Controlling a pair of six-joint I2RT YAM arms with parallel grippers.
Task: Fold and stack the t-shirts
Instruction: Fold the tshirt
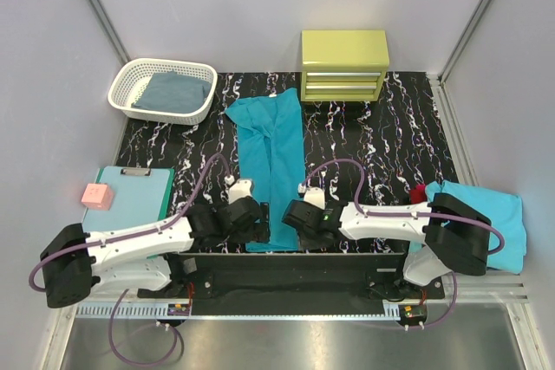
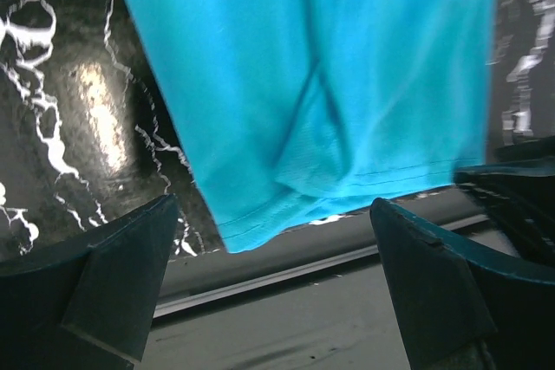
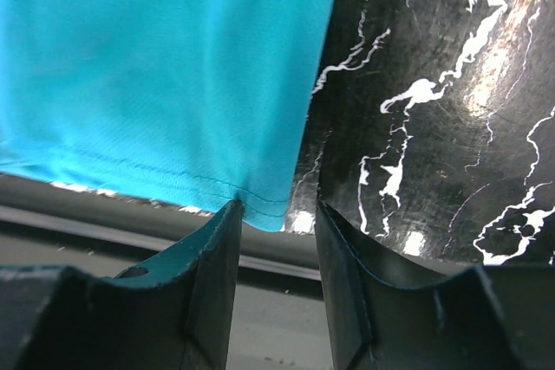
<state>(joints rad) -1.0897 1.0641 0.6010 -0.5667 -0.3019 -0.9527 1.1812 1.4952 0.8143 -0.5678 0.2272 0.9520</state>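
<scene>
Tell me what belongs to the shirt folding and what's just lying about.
Job: teal cloth shirt, centre; lighter turquoise shirt, right; red cloth beside it; dusky blue shirt in white lattice basket.
Lying about: lime drawer chest; mint clipboard; pink block.

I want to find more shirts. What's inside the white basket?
A folded grey-blue cloth lies in the white basket. Whatever is beneath the cloth is covered, so I cannot tell.
</scene>
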